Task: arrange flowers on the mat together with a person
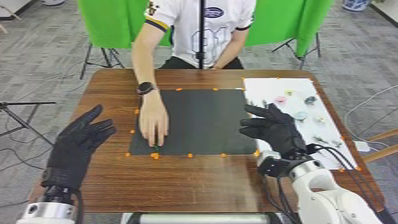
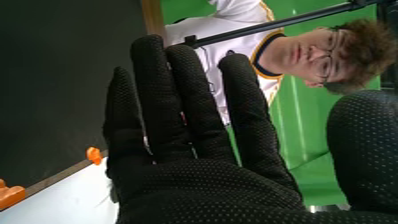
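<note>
The dark mat (image 1: 200,120) lies on the table in the head view. A person's hand (image 1: 154,120) reaches onto its left part, fingertips on a small green thing (image 1: 156,148) near the mat's front left corner. Several small flowers, among them a pink one (image 1: 281,100) and a pale blue one (image 1: 300,116), lie on the white sheet to the right. My right hand (image 1: 274,131) is over the mat's right edge, open and holding nothing. My left hand (image 1: 78,142) stands open left of the mat. In the right wrist view my right hand (image 2: 195,185) has straight fingers beside the mat (image 2: 53,90).
Orange markers (image 1: 155,156) line the edges of the mat and the white sheet (image 1: 266,87). The brown wooden table (image 1: 195,185) extends in front of the mat. Black cables (image 1: 333,155) run along my right arm, and a thin dark pole (image 1: 202,40) rises at the far side.
</note>
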`<state>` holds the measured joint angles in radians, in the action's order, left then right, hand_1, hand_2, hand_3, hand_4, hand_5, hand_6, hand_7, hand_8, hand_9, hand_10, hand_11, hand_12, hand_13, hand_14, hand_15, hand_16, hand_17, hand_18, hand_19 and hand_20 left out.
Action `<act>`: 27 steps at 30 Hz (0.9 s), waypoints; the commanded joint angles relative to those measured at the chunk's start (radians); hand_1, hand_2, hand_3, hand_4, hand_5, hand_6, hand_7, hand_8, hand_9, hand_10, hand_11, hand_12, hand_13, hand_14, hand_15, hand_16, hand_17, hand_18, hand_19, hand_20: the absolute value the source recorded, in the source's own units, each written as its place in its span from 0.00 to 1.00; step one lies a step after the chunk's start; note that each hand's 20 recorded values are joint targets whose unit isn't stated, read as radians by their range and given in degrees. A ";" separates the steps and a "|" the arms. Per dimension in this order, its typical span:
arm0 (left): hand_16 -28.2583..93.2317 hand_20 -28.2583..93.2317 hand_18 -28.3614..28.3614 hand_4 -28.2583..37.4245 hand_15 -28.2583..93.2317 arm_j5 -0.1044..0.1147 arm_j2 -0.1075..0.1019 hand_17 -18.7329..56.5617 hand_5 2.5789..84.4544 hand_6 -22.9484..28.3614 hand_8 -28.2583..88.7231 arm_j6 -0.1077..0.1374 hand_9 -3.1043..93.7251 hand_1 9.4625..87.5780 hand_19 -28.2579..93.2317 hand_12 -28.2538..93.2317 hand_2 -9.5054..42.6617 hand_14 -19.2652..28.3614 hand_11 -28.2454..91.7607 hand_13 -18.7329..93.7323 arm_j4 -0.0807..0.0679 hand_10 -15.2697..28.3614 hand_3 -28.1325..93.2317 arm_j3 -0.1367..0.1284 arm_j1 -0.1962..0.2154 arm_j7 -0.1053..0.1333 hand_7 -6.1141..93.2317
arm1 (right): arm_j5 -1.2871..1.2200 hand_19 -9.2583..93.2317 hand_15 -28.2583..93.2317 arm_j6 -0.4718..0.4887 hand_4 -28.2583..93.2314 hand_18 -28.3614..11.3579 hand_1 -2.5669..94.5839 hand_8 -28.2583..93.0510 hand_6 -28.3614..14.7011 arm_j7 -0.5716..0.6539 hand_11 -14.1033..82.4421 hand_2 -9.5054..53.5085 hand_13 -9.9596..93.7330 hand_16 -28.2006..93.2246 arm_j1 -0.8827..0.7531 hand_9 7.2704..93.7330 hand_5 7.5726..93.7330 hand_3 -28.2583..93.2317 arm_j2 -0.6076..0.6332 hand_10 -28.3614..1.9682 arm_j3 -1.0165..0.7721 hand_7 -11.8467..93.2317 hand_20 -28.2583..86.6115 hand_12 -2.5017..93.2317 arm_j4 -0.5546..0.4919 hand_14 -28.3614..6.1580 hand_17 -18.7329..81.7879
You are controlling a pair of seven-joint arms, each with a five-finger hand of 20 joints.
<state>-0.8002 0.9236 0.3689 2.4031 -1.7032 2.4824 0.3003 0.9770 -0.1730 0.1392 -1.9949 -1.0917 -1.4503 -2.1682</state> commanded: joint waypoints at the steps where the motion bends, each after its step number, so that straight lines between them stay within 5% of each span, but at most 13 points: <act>1: 0.15 0.28 0.93 0.00 0.64 -0.006 0.009 0.11 0.37 0.58 0.15 -0.009 0.37 0.15 0.64 0.32 0.27 0.96 0.47 0.36 0.001 0.81 0.88 0.000 0.003 -0.014 0.22 | 0.006 0.62 0.64 -0.003 0.01 0.07 0.16 0.14 0.58 0.000 0.34 0.35 0.52 0.30 -0.005 0.56 0.53 0.84 -0.007 0.24 0.001 0.24 0.35 0.17 -0.006 0.19 0.29; 18: 0.15 0.28 0.93 0.00 0.65 -0.002 -0.004 0.11 0.37 0.59 0.15 0.004 0.37 0.15 0.64 0.32 0.27 0.96 0.47 0.36 -0.001 0.82 0.88 0.009 0.008 0.012 0.22 | 0.038 0.62 0.64 0.005 0.01 0.07 0.16 0.14 0.58 -0.007 0.34 0.35 0.52 0.30 0.004 0.55 0.53 0.85 0.001 0.24 -0.020 0.24 0.35 0.17 -0.020 0.18 0.29; 27: 0.15 0.28 0.93 0.00 0.65 -0.001 -0.006 0.11 0.37 0.59 0.15 0.013 0.37 0.16 0.64 0.32 0.27 0.96 0.47 0.36 0.006 0.82 0.88 -0.002 0.023 0.012 0.22 | 0.355 0.70 0.66 -0.106 0.03 0.04 0.25 0.14 0.57 0.184 0.35 0.27 0.56 0.29 -0.008 0.55 0.51 0.83 0.060 0.26 -0.100 0.25 0.35 0.17 -0.121 0.20 0.38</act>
<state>-0.7997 0.9175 0.3718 2.4035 -1.6998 2.4841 0.3141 1.1575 -0.1918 0.2070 -1.9904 -1.0806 -1.4861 -2.2150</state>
